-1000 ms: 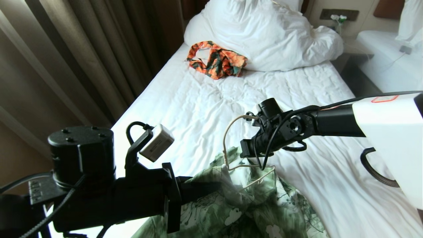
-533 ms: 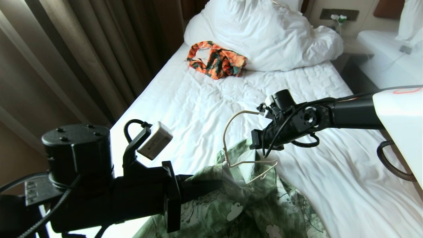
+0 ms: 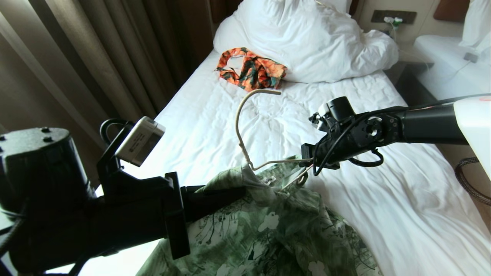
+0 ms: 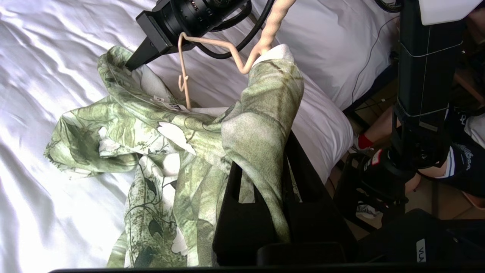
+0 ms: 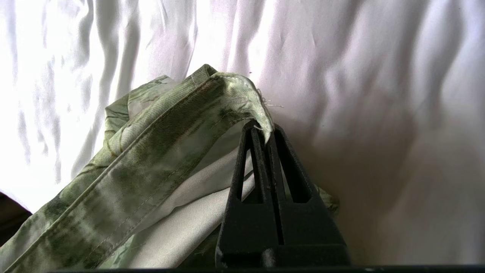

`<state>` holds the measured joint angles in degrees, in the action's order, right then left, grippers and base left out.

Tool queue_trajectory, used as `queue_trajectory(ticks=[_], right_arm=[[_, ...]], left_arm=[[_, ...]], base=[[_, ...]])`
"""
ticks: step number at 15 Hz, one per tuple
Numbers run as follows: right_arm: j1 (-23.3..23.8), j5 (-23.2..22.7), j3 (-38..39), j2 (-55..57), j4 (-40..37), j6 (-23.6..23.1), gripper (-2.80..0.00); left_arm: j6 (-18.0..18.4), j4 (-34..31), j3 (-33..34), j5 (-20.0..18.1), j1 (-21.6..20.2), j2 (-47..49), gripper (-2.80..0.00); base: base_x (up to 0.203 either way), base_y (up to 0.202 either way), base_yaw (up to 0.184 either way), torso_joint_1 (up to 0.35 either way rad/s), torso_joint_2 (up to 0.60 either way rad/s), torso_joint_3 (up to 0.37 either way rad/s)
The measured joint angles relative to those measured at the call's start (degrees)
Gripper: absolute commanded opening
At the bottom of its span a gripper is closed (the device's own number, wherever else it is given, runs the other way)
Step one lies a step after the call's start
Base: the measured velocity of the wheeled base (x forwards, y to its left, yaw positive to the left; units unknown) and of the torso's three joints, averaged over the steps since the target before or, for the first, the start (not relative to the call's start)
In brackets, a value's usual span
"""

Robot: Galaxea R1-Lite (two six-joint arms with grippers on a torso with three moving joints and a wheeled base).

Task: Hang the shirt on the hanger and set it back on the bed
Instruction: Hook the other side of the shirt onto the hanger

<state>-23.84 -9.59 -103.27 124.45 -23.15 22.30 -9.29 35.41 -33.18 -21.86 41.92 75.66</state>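
Observation:
The pale green flowered shirt (image 3: pixel 268 230) lies bunched on the bed (image 3: pixel 215 126), its upper part lifted. The cream wire hanger (image 3: pixel 264 91) stands above it, hook up, and one hanger arm disappears inside the fabric. In the left wrist view the shirt (image 4: pixel 151 125) drapes over the hanger (image 4: pixel 269 32) below its twisted neck. My left gripper (image 4: pixel 265 159) is shut on that draped fold. It reaches in from the lower left (image 3: pixel 234 191). My right gripper (image 3: pixel 307 157) is shut on a hemmed edge of the shirt (image 5: pixel 151 151), pinched at its tips (image 5: pixel 265 127).
An orange-and-green floral garment (image 3: pixel 251 69) lies by the heaped white duvet (image 3: pixel 307 38). Brown curtains (image 3: pixel 96 57) hang along the bed's left side. A second bed (image 3: pixel 448 69) stands at the right. A person's leg with a red sock (image 4: pixel 363 141) shows beside my base.
Both grippers have risen, the right one also shifting right. The hanger came up with them, its hook now much higher, and more of the shirt's collar area is lifted off the sheet.

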Motion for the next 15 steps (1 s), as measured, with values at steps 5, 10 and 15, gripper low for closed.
queue_trajectory(ticks=[5,10,15], right_arm=[[-0.10,-0.02,2.93,-4.61,-0.29,1.38,-2.80],[1.08,-0.05,8.16,-9.13,-0.32,1.46,-2.80],[1.58,-0.32,10.10,-11.13,-0.20,1.73,-2.80]], left_arm=[[0.06,0.05,0.96,0.42,-0.66,-0.71,-2.80],[0.22,-0.17,1.32,1.60,-0.77,-2.33,-2.80],[0.30,-0.20,1.68,2.99,-0.80,-3.48,-2.80]], base=[[0.000,0.000,0.000,0.000,0.00,0.000],[0.000,0.000,0.000,0.000,0.00,0.000],[0.000,0.000,0.000,0.000,0.00,0.000]])
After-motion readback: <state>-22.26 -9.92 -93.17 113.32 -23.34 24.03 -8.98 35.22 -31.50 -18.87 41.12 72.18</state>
